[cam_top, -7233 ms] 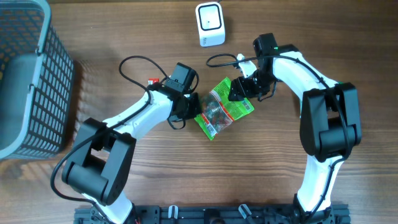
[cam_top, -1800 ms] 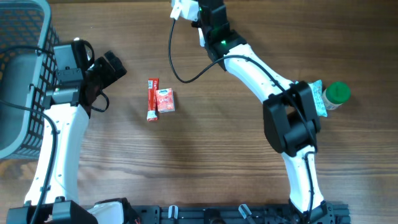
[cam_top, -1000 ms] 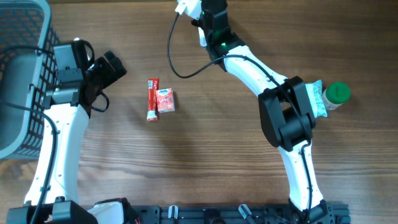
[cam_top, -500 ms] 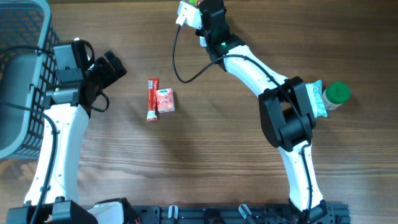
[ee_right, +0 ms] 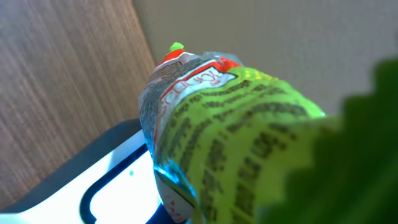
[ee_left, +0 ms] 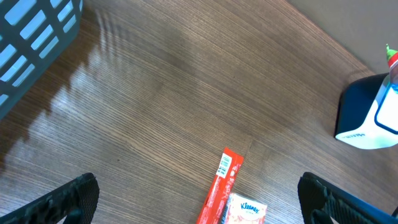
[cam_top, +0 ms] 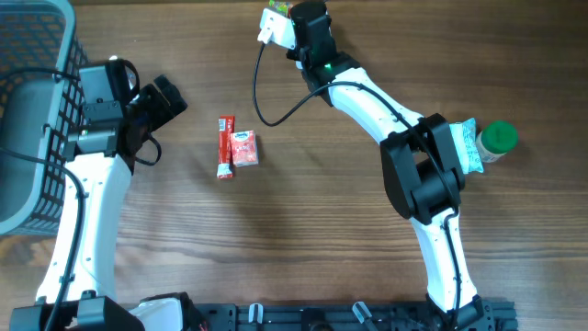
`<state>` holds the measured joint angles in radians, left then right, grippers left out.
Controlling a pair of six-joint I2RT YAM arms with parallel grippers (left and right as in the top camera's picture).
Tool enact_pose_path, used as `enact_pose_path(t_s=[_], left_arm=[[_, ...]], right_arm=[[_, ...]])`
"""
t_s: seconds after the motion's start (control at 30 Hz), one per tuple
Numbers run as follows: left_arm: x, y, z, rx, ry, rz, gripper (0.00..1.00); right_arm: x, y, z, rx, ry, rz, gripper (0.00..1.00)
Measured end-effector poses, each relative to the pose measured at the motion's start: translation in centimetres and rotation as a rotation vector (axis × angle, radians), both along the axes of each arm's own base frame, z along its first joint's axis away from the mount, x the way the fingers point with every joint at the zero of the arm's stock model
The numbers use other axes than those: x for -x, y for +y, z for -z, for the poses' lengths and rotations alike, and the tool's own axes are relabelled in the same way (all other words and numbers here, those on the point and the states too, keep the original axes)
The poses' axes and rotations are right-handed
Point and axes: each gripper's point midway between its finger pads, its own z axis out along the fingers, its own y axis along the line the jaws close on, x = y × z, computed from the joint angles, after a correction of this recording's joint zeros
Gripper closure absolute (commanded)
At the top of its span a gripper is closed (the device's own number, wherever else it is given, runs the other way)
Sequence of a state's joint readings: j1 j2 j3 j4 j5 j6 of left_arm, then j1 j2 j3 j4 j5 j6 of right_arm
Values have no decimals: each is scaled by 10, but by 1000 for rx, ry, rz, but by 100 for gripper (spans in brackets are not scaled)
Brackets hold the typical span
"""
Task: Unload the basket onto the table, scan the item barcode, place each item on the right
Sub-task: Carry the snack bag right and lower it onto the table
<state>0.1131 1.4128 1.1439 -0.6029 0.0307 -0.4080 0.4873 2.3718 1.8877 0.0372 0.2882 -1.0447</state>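
Snack bag (ee_right: 224, 124): a green and clear printed pouch, pinched by the right gripper at the far edge of the table, just above the scanner; the right wrist view shows it bulging over the scanner's white face, and whether the two touch cannot be told.
Right gripper (cam_top: 306, 20): fingers pressed together on the snack bag, the arm stretched to the far middle.
Barcode scanner (cam_top: 274, 26): a white box with a dark body, at the far edge, beneath the right gripper; it shows in the left wrist view too (ee_left: 373, 115).
Left gripper (cam_top: 168, 97): fingers (ee_left: 71, 196) spread wide, holding nothing, up over the wood at far left, just right of the basket.
Basket (cam_top: 69, 55): grey mesh, in the far left corner; its grid wall and grey floor show, with the left arm's cable crossing the rim.
Red stick sachet (cam_top: 225, 145): flat on the table, left of centre, well apart from both grippers.
Kleenex tissue pack (cam_top: 244, 150): touching the sachet's right side.
Green-capped bottle (cam_top: 501, 138): at the right, beside the right arm's elbow.
Table (cam_top: 322, 239): brown wood grain.
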Motion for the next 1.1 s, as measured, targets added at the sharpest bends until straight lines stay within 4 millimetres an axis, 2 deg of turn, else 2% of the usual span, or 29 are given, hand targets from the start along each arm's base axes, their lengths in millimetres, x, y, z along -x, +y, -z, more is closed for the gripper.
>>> enact_pose_path(t_s=[0.23, 0.37, 0.5, 0.6, 0.67, 0.77, 0.8, 0.9, 1.0, 1.1], left_arm=[[0, 0, 0, 0, 0, 0, 0], [0, 0, 0, 0, 0, 0, 0], [0, 0, 0, 0, 0, 0, 0], [0, 0, 0, 0, 0, 0, 0], [0, 0, 0, 0, 0, 0, 0], [0, 0, 0, 0, 0, 0, 0], [0, 0, 0, 0, 0, 0, 0], [0, 0, 0, 0, 0, 0, 0], [0, 0, 0, 0, 0, 0, 0], [0, 0, 0, 0, 0, 0, 0]], right_arm=[[-9, 4, -26, -79, -99, 12, 96], [-11, 0, -30, -133, -108, 61, 96], [-7, -5, -28, -205, -58, 112, 96], [4, -7, -42, -289, 3, 138, 96], [16, -10, -66, -352, 35, 152, 96], [46, -24, -105, -408, 104, 186, 96], [63, -33, -127, -433, 132, 203, 96], [108, -61, -155, -464, 234, 270, 96], [154, -101, -157, -470, 380, 383, 96], [191, -148, -125, -436, 573, 566, 96]])
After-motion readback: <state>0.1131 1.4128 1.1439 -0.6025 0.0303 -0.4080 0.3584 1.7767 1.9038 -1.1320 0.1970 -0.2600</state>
